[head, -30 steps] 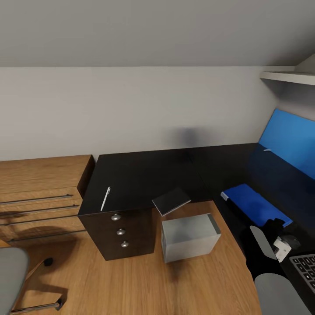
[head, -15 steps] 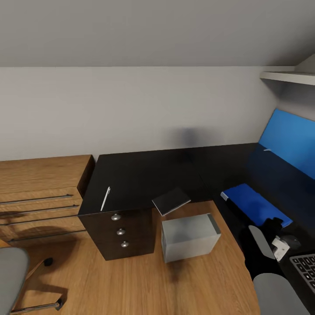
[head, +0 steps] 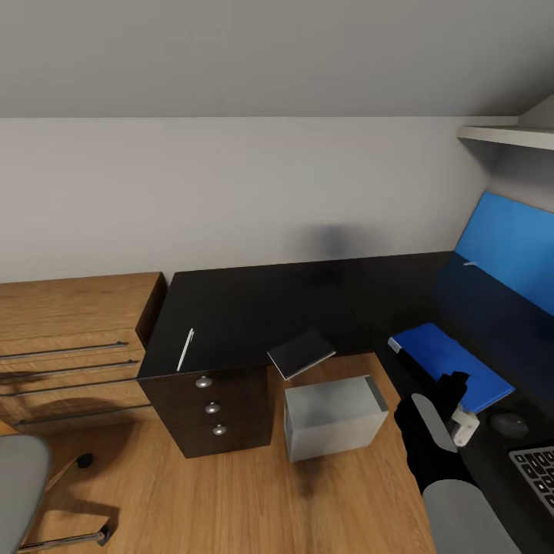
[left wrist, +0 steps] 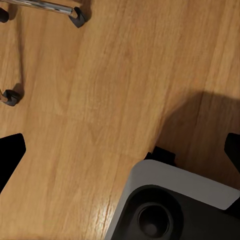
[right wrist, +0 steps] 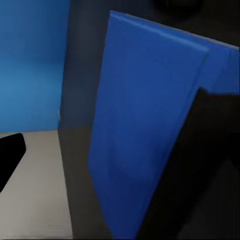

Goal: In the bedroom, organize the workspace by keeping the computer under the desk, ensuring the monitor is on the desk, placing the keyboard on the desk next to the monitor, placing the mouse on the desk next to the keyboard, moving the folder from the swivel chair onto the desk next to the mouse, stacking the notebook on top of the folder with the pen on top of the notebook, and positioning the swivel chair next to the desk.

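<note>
**Workspace partly arranged: folder on the desk, notebook and pen not yet stacked**

A black L-shaped desk point(head: 254, 308) fills the middle of the head view, its right wing running toward the viewer. At the far right a bright blue screen, apparently the monitor point(head: 512, 246), stands on the desk. Under the desk, on the wooden floor point(head: 231, 492), sits a grey box, likely the computer point(head: 335, 415), so that step looks done. At the near left, a grey seat edge and a wheeled leg of the swivel chair point(head: 19, 485) show, well apart from the desk.

A blue folder point(head: 450, 362) lies flat on the right wing. The right gripper point(head: 454, 396) hovers at the folder's near edge; its jaw spacing cannot be told. Near right of the folder are the dark mouse point(head: 508, 423) and a corner of the keyboard point(head: 538, 473).

The dark notebook point(head: 302, 352) overhangs the desk's near edge at centre, and the white pen point(head: 185, 348) lies on the left end. Both, judging from this, remain to be stacked on the folder.

The left gripper's point(left wrist: 120, 150) jaws stand wide apart above the floor.
</note>
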